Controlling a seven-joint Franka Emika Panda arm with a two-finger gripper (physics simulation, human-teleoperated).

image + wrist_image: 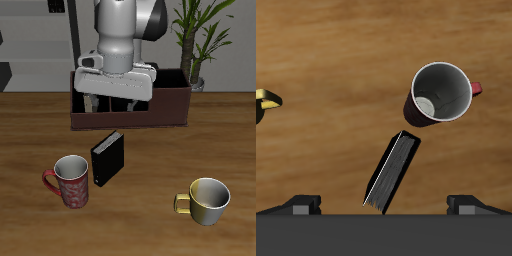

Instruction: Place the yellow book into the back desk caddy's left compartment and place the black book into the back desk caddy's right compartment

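The black book [108, 158] stands upright on the table, in front of the back desk caddy [172, 108], and also shows in the wrist view [393, 170]. My gripper [112, 103] hangs over the caddy's middle, behind the book and apart from it. Its fingers [301, 204] are spread wide with nothing held between them [384, 205]. The yellow book is partly in view in the caddy's left compartment. The arm hides most of the caddy's sections, so I cannot tell what else lies inside them.
A red patterned mug [68, 181] stands beside the black book near the front edge, also seen from the wrist [440, 92]. A yellow mug [207, 198] sits at the front on the other side. A potted plant [196, 40] rises behind the caddy.
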